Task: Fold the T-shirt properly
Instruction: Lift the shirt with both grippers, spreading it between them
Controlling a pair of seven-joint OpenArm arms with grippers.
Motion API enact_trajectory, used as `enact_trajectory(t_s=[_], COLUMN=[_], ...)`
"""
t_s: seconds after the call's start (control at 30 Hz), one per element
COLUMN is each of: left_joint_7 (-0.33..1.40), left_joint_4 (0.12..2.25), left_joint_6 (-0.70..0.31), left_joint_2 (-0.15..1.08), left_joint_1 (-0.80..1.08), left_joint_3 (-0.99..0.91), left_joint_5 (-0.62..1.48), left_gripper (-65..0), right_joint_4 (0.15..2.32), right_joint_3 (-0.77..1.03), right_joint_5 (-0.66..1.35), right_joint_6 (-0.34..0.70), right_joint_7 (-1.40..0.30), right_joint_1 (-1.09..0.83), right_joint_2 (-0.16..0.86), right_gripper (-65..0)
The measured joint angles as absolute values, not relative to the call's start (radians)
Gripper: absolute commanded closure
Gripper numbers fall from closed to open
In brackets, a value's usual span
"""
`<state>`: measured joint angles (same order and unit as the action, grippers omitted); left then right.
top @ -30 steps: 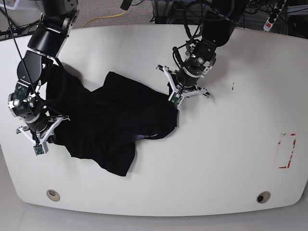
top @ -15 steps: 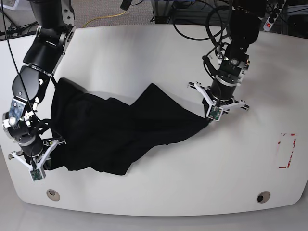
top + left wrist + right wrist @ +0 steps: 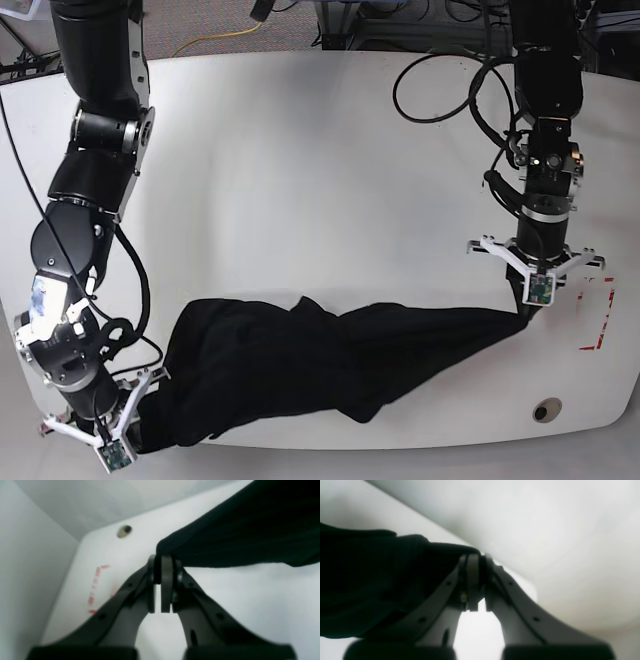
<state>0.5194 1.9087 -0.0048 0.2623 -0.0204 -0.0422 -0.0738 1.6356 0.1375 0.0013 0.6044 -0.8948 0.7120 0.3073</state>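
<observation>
The T-shirt is a black cloth pulled into a long, rumpled band along the table's front edge; no print shows. My left gripper is shut on the shirt's right end, near the red tape. In the left wrist view, the left gripper pinches a corner of the T-shirt between its closed fingers. My right gripper is shut on the shirt's left end at the front left edge. In the right wrist view, the right gripper clamps bunched cloth of the T-shirt.
The white table has a red tape outline at the right and a round grommet at the front right. That tape outline and a grommet also appear in the left wrist view. Cables and a power strip lie behind the table.
Both arms have moved toward the table's front and apart. The shirt went from a bunched heap at mid-table to a stretched band along the front edge.
</observation>
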Motion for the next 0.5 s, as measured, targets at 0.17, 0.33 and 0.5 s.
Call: enact_trajectory(t_s=[0.17, 0.33, 0.5], left_joint_7=[0.612, 0.736, 0.8], left_joint_4=[1.925, 1.93, 1.934], left_joint_6=[-0.001, -0.133, -0.178], left_joint_2=[0.282, 0.287, 0.253], left_joint_1=[-0.166, -0.308, -0.354], left_joint_3=[-0.077, -0.107, -0.135], left_joint_5=[-0.073, -0.061, -0.083], left_gripper=[-0.6, -0.6, -0.6], right_joint_4=[1.636, 1.637, 1.642], right_joint_3=[0.096, 0.096, 0.101], right_joint_5=[0.006, 0.001, 0.003], right_joint_6=[0.607, 0.603, 0.603], right_joint_7=[-0.903, -1.001, -0.99], right_joint_1=[0.809, 0.907, 0.871], right_joint_2=[0.307, 0.311, 0.311], right_gripper=[0.0, 0.0, 0.0])
